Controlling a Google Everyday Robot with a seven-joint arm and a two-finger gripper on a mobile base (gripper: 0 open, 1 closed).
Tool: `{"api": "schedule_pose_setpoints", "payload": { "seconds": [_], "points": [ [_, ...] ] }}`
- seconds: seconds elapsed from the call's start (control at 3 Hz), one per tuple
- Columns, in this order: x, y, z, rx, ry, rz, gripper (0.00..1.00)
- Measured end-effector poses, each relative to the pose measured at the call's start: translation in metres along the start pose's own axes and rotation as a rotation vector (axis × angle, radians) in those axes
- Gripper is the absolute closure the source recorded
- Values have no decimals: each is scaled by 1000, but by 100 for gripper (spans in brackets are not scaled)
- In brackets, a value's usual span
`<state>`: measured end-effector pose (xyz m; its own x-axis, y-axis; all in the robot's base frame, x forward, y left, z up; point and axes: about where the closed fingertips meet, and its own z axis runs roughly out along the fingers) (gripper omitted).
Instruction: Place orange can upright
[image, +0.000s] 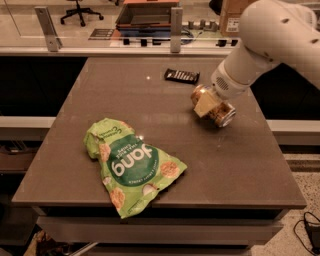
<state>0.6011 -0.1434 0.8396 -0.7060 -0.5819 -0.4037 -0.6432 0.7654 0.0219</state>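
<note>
The orange can (223, 114) lies tilted on its side at the right of the brown table (235, 165), with one silver end facing front right. My gripper (210, 106) comes down from the white arm (265, 40) at the upper right and is shut on the can. A pale finger pad (202, 106) covers the can's near side. I cannot tell whether the can rests on the table or hangs just above it.
A large green snack bag (132, 162) lies flat at the front left of the table. A flat dark candy-bar wrapper (182, 75) lies at the back, just behind the can. A glass partition with metal posts (175, 25) runs behind the table.
</note>
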Motion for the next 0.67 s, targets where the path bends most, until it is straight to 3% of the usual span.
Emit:
{"api": "schedule_pose_setpoints", "payload": {
  "seconds": [0.67],
  "points": [
    [12,-35,-55,42,-244,66,100]
  ]
}}
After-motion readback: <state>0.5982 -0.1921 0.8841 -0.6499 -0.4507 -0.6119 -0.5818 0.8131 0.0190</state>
